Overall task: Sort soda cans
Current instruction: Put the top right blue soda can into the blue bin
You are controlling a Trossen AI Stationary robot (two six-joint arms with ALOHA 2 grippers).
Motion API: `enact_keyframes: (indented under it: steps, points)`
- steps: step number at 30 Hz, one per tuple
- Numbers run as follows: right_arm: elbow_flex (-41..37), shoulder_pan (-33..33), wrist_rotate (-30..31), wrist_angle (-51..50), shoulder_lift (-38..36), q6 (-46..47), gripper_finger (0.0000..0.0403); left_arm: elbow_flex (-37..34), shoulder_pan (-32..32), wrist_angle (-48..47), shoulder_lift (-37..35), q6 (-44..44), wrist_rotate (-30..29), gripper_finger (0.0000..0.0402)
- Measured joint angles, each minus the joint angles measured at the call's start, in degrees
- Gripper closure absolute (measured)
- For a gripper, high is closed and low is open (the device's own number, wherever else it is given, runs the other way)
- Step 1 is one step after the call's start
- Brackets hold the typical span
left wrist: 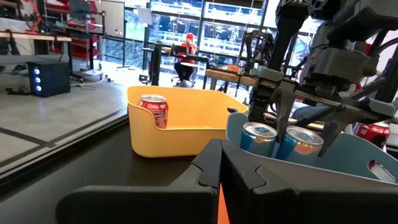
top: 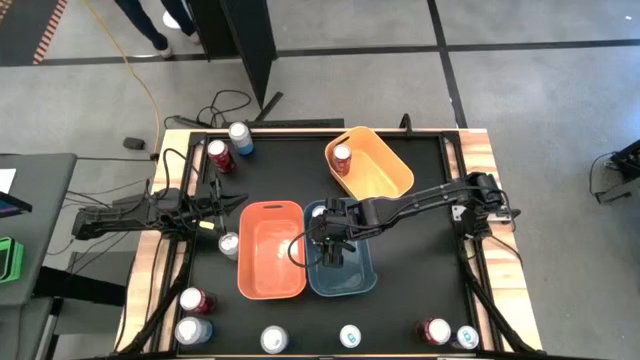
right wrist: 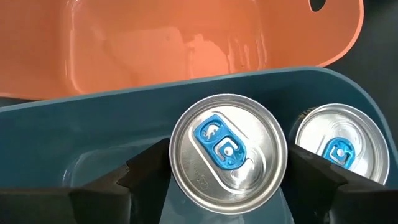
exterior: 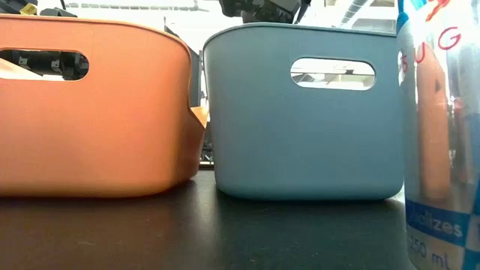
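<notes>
Silver-topped blue can (right wrist: pixel 228 148) sits between the right gripper's (top: pixel 331 247) open fingers, inside the blue bin (top: pixel 360 280), with a second blue can (right wrist: pixel 341 151) just beside it. If tilted, it could knock that neighbour over. The high and left wrist views show the red can (left wrist: pixel 153 111) in the yellow bin (left wrist: pixel 180 137). Left gripper (left wrist: pixel 219 163) is closed on nothing, well apart.

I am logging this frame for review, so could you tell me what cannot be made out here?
- Blue bin contents: its wall hides them in the low view.
- Can between the right gripper's fingers: body colour hidden under its lid in the right wrist view.
- Can at the low view's edge: cut off.
- Left gripper: finger state too small in the high view.
</notes>
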Motion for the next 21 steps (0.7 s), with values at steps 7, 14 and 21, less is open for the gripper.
enact_keyframes:
  steps: [7, 14, 21]
  points:
    - [0.1, 0.0, 0.0, 0.3, 0.0, -0.2, 0.0082, 0.0, 0.0, 0.0, 0.0, 0.0, 0.0, 0.0401]
    - [0.7, 0.5, 0.0, 0.8, 0.0, -2.6, 0.0082, 0.0, 0.0, 0.0, 0.0, 0.0, 0.0, 0.0401]
    - [2.1, 0.8, 0.2, 0.4, 0.0, -3.8, 0.0082, 0.0, 0.0, 0.0, 0.0, 0.0, 0.0, 0.0401]
